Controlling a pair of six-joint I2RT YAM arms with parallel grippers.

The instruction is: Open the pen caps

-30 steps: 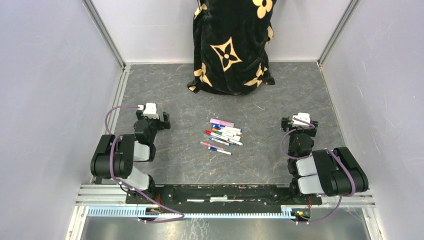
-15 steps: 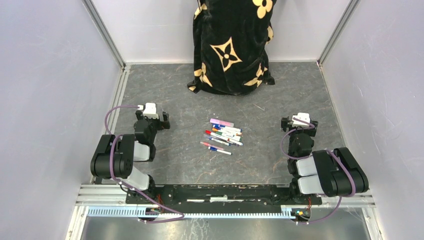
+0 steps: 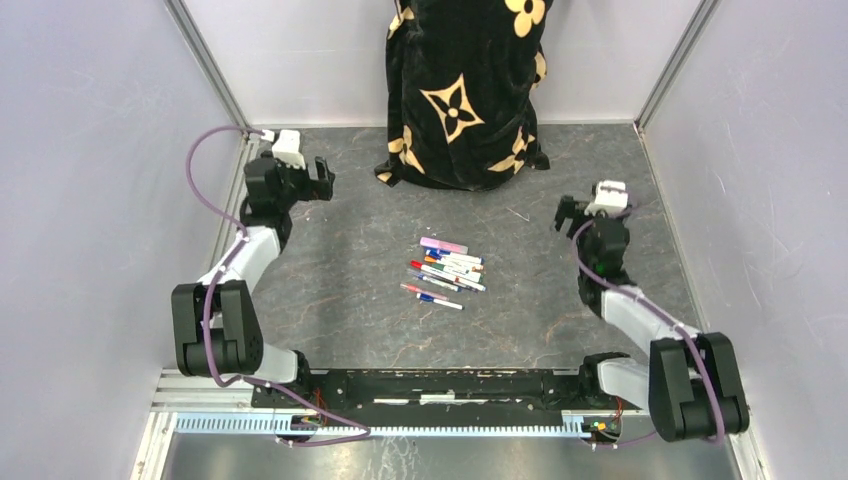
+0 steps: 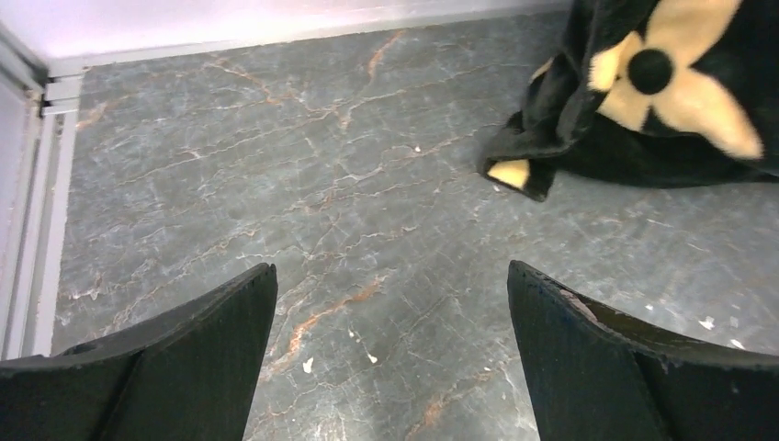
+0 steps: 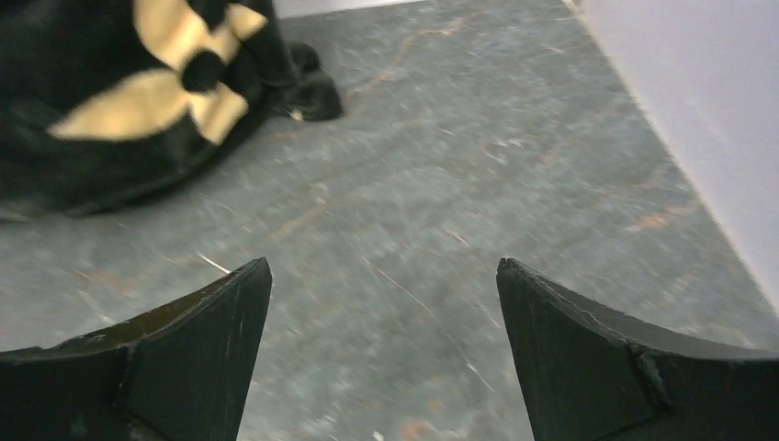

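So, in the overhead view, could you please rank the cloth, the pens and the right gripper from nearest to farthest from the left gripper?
From the left gripper:
1. cloth, back centre.
2. pens, table middle.
3. right gripper, opposite side.

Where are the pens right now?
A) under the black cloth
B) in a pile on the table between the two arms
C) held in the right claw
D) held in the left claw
B: the pens lie heaped on the table, while the left gripper and right gripper are both open and empty.
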